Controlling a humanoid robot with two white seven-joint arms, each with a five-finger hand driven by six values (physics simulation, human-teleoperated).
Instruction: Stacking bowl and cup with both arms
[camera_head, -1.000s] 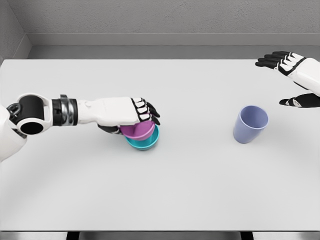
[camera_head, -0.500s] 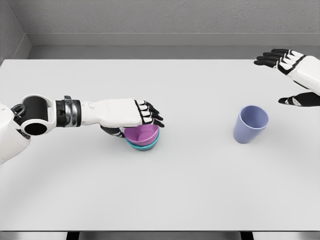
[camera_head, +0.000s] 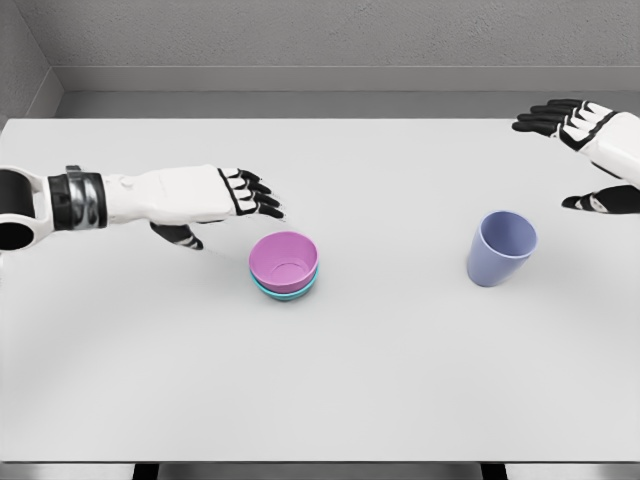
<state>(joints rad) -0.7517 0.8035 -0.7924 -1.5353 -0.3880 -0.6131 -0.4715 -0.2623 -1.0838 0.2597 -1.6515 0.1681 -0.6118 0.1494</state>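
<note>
- Bench (camera_head: 320, 400): pale flat surface filling most of the frame.
- Left hand (camera_head: 205, 195), left of centre: fingers spread, holding nothing.
- Right hand (camera_head: 590, 150), upper right: fingers open, empty.
- Pink bowl (camera_head: 284, 260), centre: nested in the teal bowl (camera_head: 283, 291).
- Blue cup (camera_head: 501, 247), right of centre, upright: probably light, rigid, smooth; best grasped around its wall.
</note>
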